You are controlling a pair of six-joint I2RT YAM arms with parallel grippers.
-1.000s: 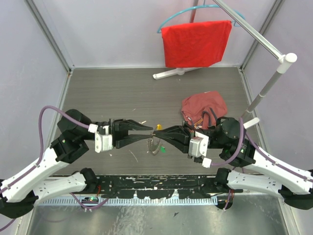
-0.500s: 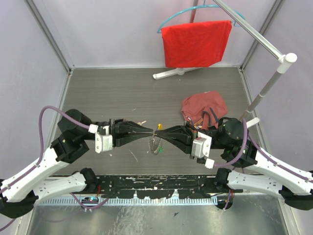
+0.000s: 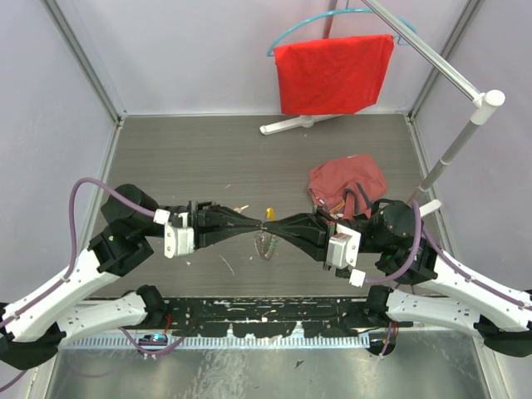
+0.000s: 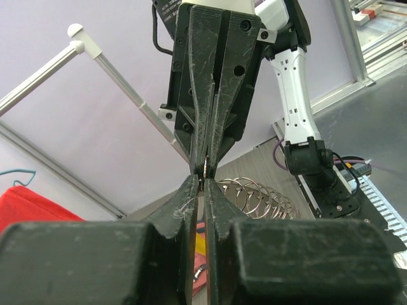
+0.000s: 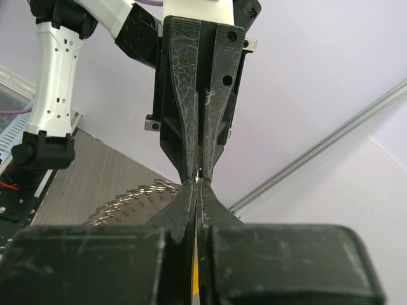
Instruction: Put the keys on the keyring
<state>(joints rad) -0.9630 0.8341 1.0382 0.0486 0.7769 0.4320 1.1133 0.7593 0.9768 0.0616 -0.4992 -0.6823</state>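
While right gripper (image 3: 271,227) clamped keyring (image 3: 266,246), left gripper (image 3: 258,224) stood nearly together, tip to tip; contents unclear. Step judged threading; next called for fine alignment.

Left gripper (image 3: 256,224) and right gripper (image 3: 278,226): matte black with pale scuffs, on white arms (image 3: 75,283) with black joints and purple cables (image 3: 91,187). Keyring (image 3: 266,245) silver-grey; table (image 3: 208,158) dark grey wood-grain, walls (image 3: 183,50) pale lilac. Hung cloth (image 3: 332,73) bright red, hanger (image 3: 287,35) teal, crumpled cloth (image 3: 347,176) by the right arm dull brick red.
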